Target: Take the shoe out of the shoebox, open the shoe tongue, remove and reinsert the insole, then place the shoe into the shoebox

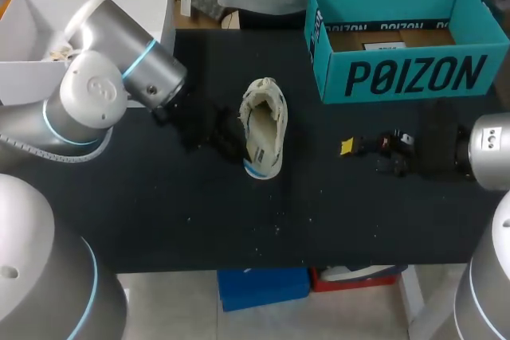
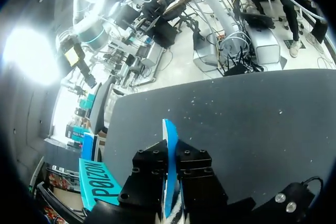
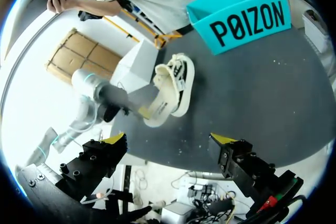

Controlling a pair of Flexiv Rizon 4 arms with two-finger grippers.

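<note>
A cream sneaker point(image 1: 264, 127) lies on the black table point(image 1: 175, 212), a little left of the middle, with a blue patch at its near end. My left gripper point(image 1: 231, 145) is at the shoe's left side, close to that end. In the left wrist view its black fingers point(image 2: 149, 161) are shut on a thin blue strip point(image 2: 168, 129) of the shoe; I cannot tell whether this is the insole or the shoe's wall. The teal shoebox point(image 1: 406, 73) stands open at the back right. My right gripper point(image 1: 351, 147) hovers open to the right of the shoe point(image 3: 170, 85), its fingers wide apart around nothing.
A white open box point(image 1: 32, 45) stands at the back left behind my left arm. Small pale crumbs dot the table's front part. The teal shoebox point(image 3: 247, 17) is farther back than the right gripper point(image 3: 168, 139), to the right of the shoe.
</note>
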